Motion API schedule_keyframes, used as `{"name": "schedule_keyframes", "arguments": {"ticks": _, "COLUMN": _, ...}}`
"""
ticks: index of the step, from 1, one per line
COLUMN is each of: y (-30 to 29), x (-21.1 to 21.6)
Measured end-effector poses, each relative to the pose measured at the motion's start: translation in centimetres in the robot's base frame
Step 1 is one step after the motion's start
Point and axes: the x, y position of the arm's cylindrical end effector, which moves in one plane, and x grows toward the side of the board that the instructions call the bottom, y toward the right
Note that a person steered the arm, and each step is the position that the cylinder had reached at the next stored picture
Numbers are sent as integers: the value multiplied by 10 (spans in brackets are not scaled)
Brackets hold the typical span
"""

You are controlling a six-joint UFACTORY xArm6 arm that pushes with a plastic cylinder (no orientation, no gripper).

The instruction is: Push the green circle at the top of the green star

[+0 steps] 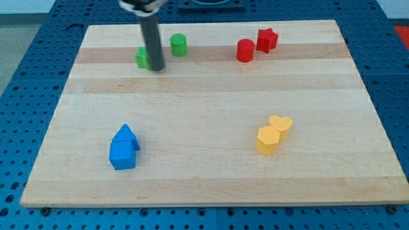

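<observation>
Green circle (178, 45): near the board's top, just right of the rod.
Green star (143, 58): partly hidden behind the rod.
Tip (155, 68): touching the star's right side.
Claw: none, only a rod.

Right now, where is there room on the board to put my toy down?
The wide middle is bare, between the blue blocks and yellow blocks. The top strip is crowded: my tip beside the green star, green circle, red blocks.
</observation>
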Motion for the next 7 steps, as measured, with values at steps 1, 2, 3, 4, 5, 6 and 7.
{"name": "schedule_keyframes", "arguments": {"ticks": 1, "y": -22, "x": 0}}
{"name": "schedule_keyframes", "arguments": {"ticks": 2, "y": 3, "x": 0}}
{"name": "schedule_keyframes", "arguments": {"ticks": 3, "y": 54, "x": -4}}
{"name": "schedule_keyframes", "arguments": {"ticks": 4, "y": 80, "x": -33}}
{"name": "schedule_keyframes", "arguments": {"ticks": 5, "y": 87, "x": -63}}
{"name": "schedule_keyframes", "arguments": {"ticks": 6, "y": 86, "x": -88}}
{"name": "schedule_keyframes", "arguments": {"ticks": 7, "y": 123, "x": -96}}
